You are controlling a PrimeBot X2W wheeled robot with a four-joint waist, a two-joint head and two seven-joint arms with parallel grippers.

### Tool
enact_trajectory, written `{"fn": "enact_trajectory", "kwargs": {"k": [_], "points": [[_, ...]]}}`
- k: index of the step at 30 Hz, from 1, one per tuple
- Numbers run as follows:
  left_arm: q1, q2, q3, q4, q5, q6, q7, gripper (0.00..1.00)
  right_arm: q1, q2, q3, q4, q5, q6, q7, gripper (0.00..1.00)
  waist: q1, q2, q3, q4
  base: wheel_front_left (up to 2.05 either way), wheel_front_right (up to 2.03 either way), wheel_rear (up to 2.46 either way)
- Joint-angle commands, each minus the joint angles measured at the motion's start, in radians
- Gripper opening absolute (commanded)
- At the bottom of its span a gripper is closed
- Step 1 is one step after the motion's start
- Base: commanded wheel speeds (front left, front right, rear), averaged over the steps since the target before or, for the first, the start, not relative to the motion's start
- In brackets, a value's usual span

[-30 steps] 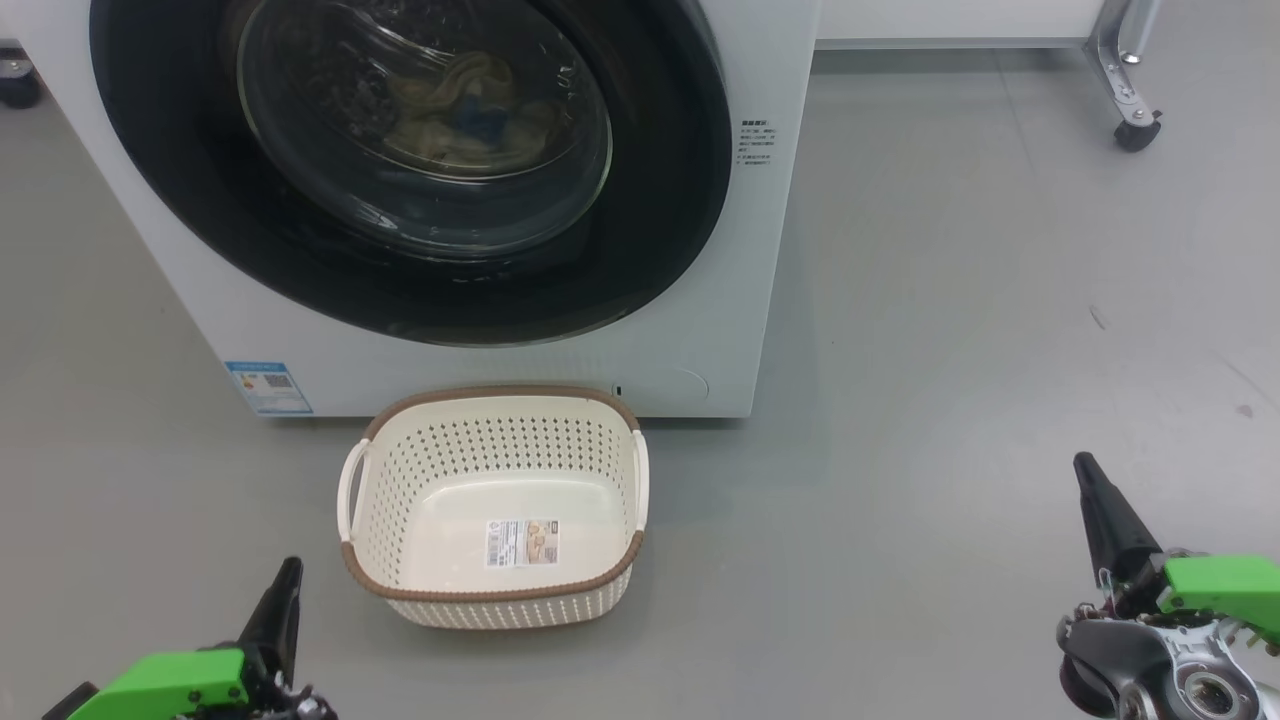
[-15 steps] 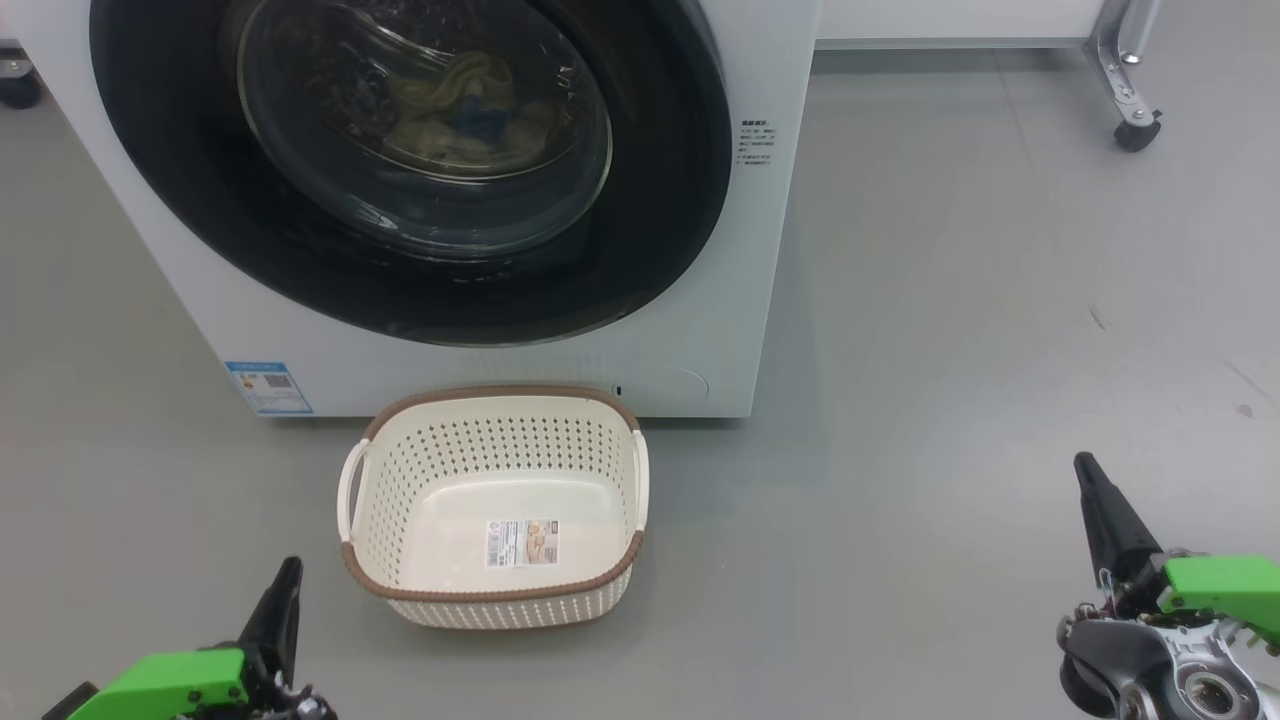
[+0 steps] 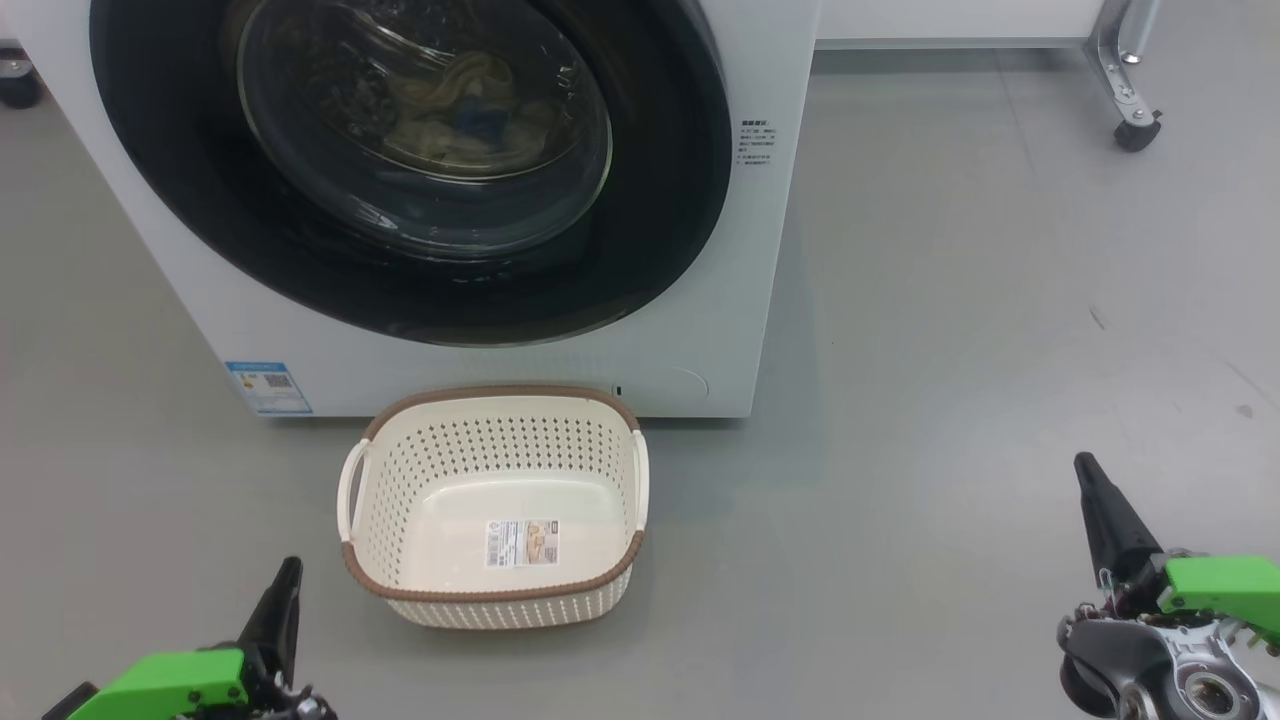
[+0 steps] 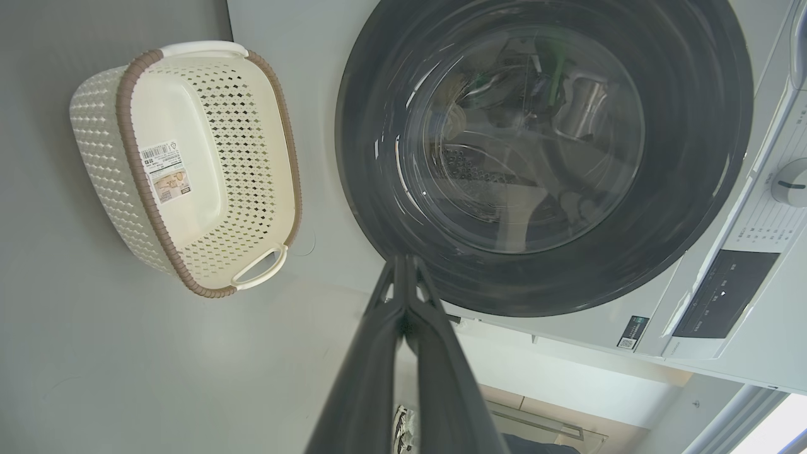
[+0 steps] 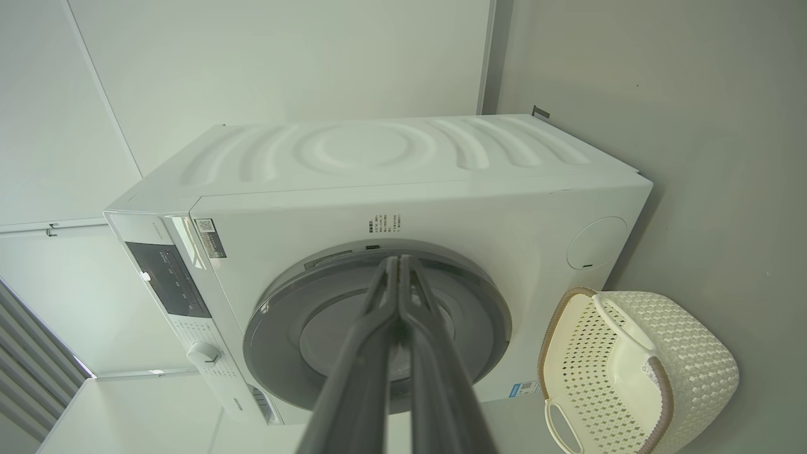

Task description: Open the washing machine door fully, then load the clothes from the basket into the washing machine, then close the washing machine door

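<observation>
The white washing machine (image 3: 500,370) stands ahead with its door (image 3: 650,200) closed, black rim flush to the front. Pale yellow clothes (image 3: 450,100) with a blue patch show dimly through the glass, inside the drum. On the floor before the machine sits the cream basket (image 3: 480,450), holding nothing but its label. My left gripper (image 3: 291,568) is low at the left of the basket, fingers pressed together, holding nothing. My right gripper (image 3: 1085,468) hangs far to the right, also shut and holding nothing. In the wrist views the left gripper (image 4: 403,258) and right gripper (image 5: 399,260) point at the door.
Grey floor spreads wide to the right of the machine. A metal leg with a caster (image 3: 1135,125) stands at the back right, and another caster (image 3: 18,85) at the far left. The control panel (image 4: 719,296) and a dial (image 4: 791,183) sit above the door.
</observation>
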Motion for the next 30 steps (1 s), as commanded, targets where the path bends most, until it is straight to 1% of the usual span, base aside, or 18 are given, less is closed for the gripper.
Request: {"fn": "enact_trajectory", "kwargs": {"k": [1, 30], "points": [[-0.051, 0.008, 0.037, -0.036, 0.003, -0.007, 0.006, 0.00, -0.056, -0.010, 0.015, -0.031, -0.008, -0.003, 0.005, 0.00, 0.0000, 0.0000, 0.000, 0.000, 0.00, 0.00, 0.00], [-0.051, 0.008, 0.037, -0.036, 0.003, -0.007, 0.006, 0.00, -0.056, -0.009, 0.015, -0.031, -0.009, -0.003, 0.005, 0.00, 0.0000, 0.0000, 0.000, 0.000, 0.00, 0.00, 0.00]]}}
